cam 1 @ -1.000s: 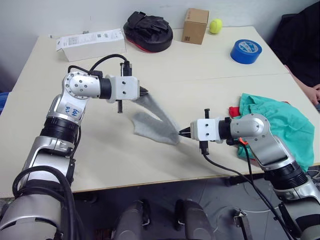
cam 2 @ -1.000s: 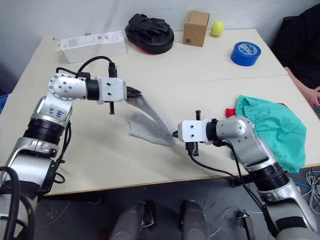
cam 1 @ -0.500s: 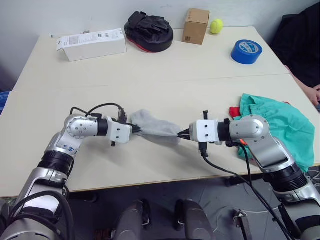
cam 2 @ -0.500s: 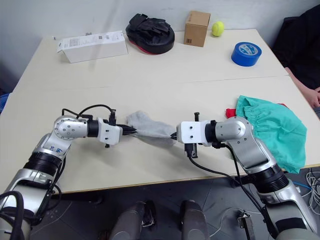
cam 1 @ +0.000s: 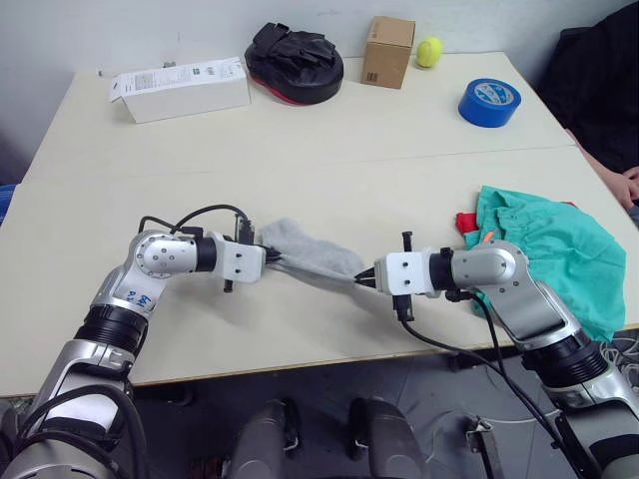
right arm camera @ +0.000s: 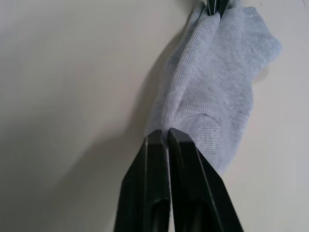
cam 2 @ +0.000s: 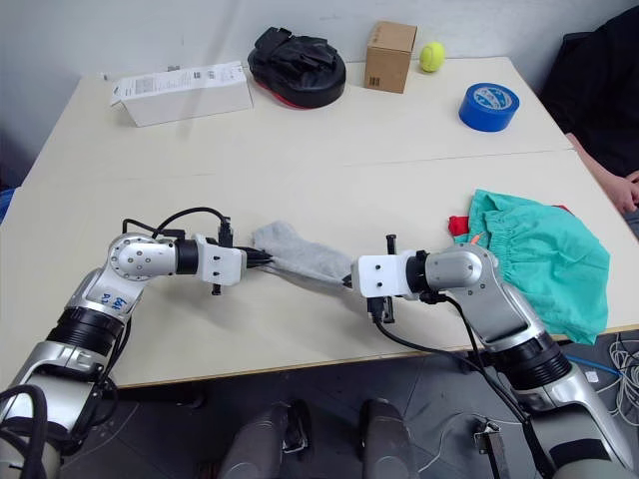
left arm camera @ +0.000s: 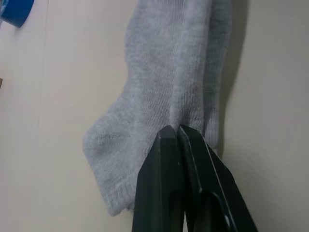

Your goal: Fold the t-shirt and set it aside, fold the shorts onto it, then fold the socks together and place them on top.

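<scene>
Socks [cam 1: 312, 258] stretched low over the bench [cam 1: 329, 140] near the middle of its front edge, held at both ends. Left pincer [cam 1: 272, 255] clamped on one end, fingers [left arm camera: 179, 193] pressed together on the grey knit. Right pincer [cam 1: 361, 280] clamped on the other end, fingers [right arm camera: 164, 188] together on the fabric too. Socks look doubled over lengthwise between the two grips.

Shorts [cam 1: 547, 249] lie in a loose heap at the bench's right edge, toward the front, just beside the right arm. A strip of the t-shirt [cam 1: 466, 221] pokes out from under the shorts; the rest is covered.

Along the back edge: white box [cam 1: 180, 88], black mitt [cam 1: 296, 62], cardboard box [cam 1: 388, 52], yellow-green ball [cam 1: 429, 52], blue tape roll [cam 1: 490, 102]. A person's hand [cam 1: 624, 184] sits past the right edge.
</scene>
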You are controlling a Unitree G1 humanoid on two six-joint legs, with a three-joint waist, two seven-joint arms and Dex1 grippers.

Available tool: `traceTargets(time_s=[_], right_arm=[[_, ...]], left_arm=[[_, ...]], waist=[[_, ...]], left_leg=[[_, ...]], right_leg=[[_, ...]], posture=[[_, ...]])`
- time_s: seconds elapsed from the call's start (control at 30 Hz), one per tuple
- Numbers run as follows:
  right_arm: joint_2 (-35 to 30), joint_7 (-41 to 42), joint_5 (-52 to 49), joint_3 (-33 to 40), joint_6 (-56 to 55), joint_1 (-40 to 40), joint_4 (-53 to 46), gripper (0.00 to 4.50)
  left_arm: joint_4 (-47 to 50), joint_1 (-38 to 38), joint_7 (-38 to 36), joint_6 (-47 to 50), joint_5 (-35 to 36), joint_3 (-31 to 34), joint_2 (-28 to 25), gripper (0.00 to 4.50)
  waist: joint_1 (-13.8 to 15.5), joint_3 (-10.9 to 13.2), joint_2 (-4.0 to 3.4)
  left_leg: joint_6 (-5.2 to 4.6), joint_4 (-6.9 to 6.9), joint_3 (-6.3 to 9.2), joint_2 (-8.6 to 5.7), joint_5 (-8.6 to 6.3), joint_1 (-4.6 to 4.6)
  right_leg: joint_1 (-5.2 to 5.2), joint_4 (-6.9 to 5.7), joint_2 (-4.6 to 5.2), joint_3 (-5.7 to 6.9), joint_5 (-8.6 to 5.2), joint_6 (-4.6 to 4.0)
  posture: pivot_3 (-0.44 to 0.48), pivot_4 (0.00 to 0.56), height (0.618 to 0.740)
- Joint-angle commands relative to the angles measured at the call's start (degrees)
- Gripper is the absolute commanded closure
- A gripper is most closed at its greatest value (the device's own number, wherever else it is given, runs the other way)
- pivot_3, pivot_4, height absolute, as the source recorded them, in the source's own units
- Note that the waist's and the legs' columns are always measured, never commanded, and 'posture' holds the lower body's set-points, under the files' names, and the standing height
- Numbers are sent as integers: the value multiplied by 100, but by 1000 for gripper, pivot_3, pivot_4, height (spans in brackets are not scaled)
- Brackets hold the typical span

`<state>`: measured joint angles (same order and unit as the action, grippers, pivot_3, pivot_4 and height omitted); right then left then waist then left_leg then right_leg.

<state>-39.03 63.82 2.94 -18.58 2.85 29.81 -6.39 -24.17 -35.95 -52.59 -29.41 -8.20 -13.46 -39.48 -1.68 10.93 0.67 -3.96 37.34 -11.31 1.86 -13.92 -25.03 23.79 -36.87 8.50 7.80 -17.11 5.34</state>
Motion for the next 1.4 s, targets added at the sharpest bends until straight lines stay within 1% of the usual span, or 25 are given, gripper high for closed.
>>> traceTargets(time_s=[0.03,0.07,0.1,0.13,0.23,0.33,0.4,0.47,0.53,0.57,0.6,0.7,0.73,0.8,0.87,0.9,0.93,1.03,1.1,1.23,1.33,1.4], right_arm=[[-47,181,-336,122,38,-145,-368,2831],[-49,200,-390,143,45,-179,-413,2602],[-55,215,-451,179,77,-213,-453,2179],[-59,211,-519,233,145,-236,-484,1927],[-19,143,-886,505,654,-202,-585,883],[76,20,-1257,748,1286,-65,-637,849],[215,-121,-1510,867,1752,52,-655,1276],[342,-243,-1608,864,2027,173,-652,1897],[481,-374,-1560,774,2140,297,-599,2617],[573,-445,-1509,710,2158,370,-542,2954],[653,-504,-1464,654,2172,431,-491,3283],[949,-746,-1221,422,2137,653,-198,4343],[1032,-819,-1128,326,2126,708,-99,4500],[1157,-918,-952,130,2082,770,82,4500],[1265,-996,-782,-44,2015,800,270,4500],[1308,-1027,-706,-126,1990,800,344,4500],[1349,-1057,-613,-217,1956,799,433,4500],[1481,-1201,-402,-360,1916,812,694,4500],[1507,-1218,-260,-469,1840,782,841,4500],[1351,-1001,-146,-573,1709,632,953,4500],[955,-688,-154,-468,1383,524,995,4500],[783,-547,-177,-424,1224,491,1053,4500]], left_arm=[[500,237,-268,354,359,201,-226,3243],[630,320,-347,483,457,238,-277,3033],[805,412,-422,677,576,297,-334,2684],[1000,503,-513,898,715,362,-393,2434],[1819,818,-943,2051,1361,595,-653,1482],[2644,901,-1220,3682,2275,866,-837,554],[2913,677,-1148,4648,2795,1047,-781,509],[2877,339,-987,5247,3022,1129,-632,509],[2641,22,-894,5413,3020,1123,-456,910],[2462,-128,-888,5373,2906,1040,-379,1120],[2303,-241,-887,5316,2769,942,-326,1422],[1411,-566,-925,4662,2115,486,-75,2369],[1124,-662,-907,4428,1932,378,22,2689],[624,-835,-880,4057,1655,211,202,3300],[209,-989,-842,3736,1387,59,351,4065],[21,-1045,-814,3514,1251,-9,415,4311],[-177,-1102,-778,3360,1127,-74,490,4450],[-575,-1197,-750,3166,818,-233,616,4450],[-566,-1138,-821,3233,717,-293,644,4450],[78,-743,-1070,3656,748,-325,531,4450],[970,-214,-1139,4109,733,-354,286,4450],[1386,-4,-1103,4369,752,-328,222,4450]], waist=[[0,0,0],[0,0,0],[0,0,0],[-3,0,0],[-4,0,0],[-2,0,0],[12,0,0],[28,0,0],[24,0,1],[20,0,0],[14,0,1],[5,0,0],[3,0,0],[1,-1,1],[1,0,1],[1,0,1],[1,-1,2],[-3,-2,4],[-7,-2,4],[-13,-4,6],[-15,-4,7],[-3,-7,12]], left_leg=[[0,0,0,0,0,1],[0,0,0,1,0,0],[0,0,0,1,0,1],[0,0,0,1,0,2],[1,-1,1,3,0,2],[1,0,3,4,0,1],[2,2,12,3,0,-2],[4,4,22,1,1,0],[6,3,26,-5,3,-1],[6,2,26,-6,3,-2],[5,0,24,-8,3,0],[9,-4,16,-8,6,6],[10,-8,5,-6,7,8],[11,-7,-2,-2,8,5],[10,-7,-10,0,8,-1],[10,-6,-10,0,8,-6],[9,-6,-13,1,8,-11],[9,-5,-17,1,8,-11],[9,-4,-18,0,8,-10],[10,-5,-18,1,8,-6],[10,-6,-17,2,8,-4],[10,-9,-15,0,7,6]], right_leg=[[0,0,0,-1,0,0],[0,0,0,-1,0,0],[0,0,0,-1,0,0],[0,0,1,-1,0,0],[-1,0,1,-4,0,0],[-2,1,1,-13,0,-1],[-5,2,1,-18,0,-1],[-12,3,1,-16,-1,-1],[-14,3,-4,-13,-1,-1],[-13,3,-5,-13,0,-1],[-14,2,-7,-13,0,0],[-12,-2,-27,-5,0,0],[-8,0,-34,-3,0,0],[-2,-3,-40,-2,0,0],[7,-2,-42,-2,0,0],[10,-3,-43,-3,0,0],[16,-8,-43,-3,0,0],[18,-6,-42,-4,0,0],[19,-5,-40,-4,0,0],[19,-7,-36,-8,0,0],[18,-8,-31,-13,0,0],[9,-6,-22,-18,0,0]], posture=[[0,150,740],[0,150,740],[0,150,740],[0,150,740],[0,150,740],[0,150,740],[0,150,740],[0,150,740],[0,150,740],[0,150,740],[0,150,740],[0,150,740],[0,150,740],[0,150,740],[0,150,740],[0,150,740],[0,150,740],[0,150,740],[0,150,740],[0,150,740],[0,150,740],[0,150,740]])
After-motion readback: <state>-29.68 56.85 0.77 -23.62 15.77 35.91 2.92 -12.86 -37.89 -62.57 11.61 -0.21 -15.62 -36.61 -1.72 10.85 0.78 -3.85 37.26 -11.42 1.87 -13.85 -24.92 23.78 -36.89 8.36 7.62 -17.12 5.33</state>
